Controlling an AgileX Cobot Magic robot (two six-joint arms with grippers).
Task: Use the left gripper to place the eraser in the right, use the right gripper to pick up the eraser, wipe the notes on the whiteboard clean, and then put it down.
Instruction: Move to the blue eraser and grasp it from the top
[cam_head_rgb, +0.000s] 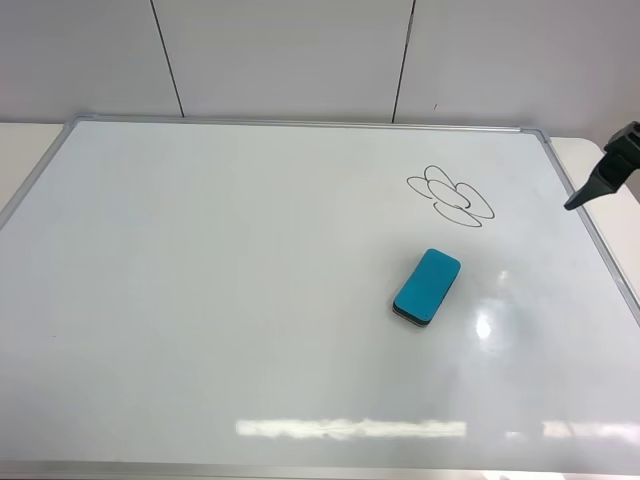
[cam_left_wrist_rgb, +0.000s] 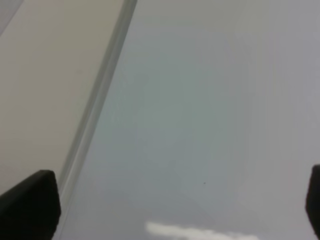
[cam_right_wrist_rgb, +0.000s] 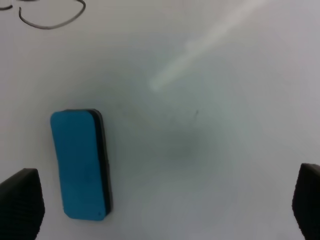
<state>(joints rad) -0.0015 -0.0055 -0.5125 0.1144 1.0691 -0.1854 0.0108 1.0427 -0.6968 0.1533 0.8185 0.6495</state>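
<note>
The teal eraser (cam_head_rgb: 427, 287) lies flat on the whiteboard (cam_head_rgb: 200, 280), right of centre, with its dark pad facing down. The notes (cam_head_rgb: 452, 196), a black looped scribble, sit just beyond it. One of the right gripper's black fingers (cam_head_rgb: 598, 182) shows at the board's right edge, raised and away from the eraser. In the right wrist view my right gripper (cam_right_wrist_rgb: 165, 205) is open above the board, with the eraser (cam_right_wrist_rgb: 80, 162) near one fingertip and the notes (cam_right_wrist_rgb: 50, 15) at the frame's edge. My left gripper (cam_left_wrist_rgb: 172, 210) is open and empty.
The board's silver frame (cam_left_wrist_rgb: 97, 105) runs under the left gripper, with the cream table (cam_left_wrist_rgb: 45, 85) beside it. A pale wall (cam_head_rgb: 300, 50) stands behind the board. Glare patches (cam_head_rgb: 350, 428) lie along the board's near side.
</note>
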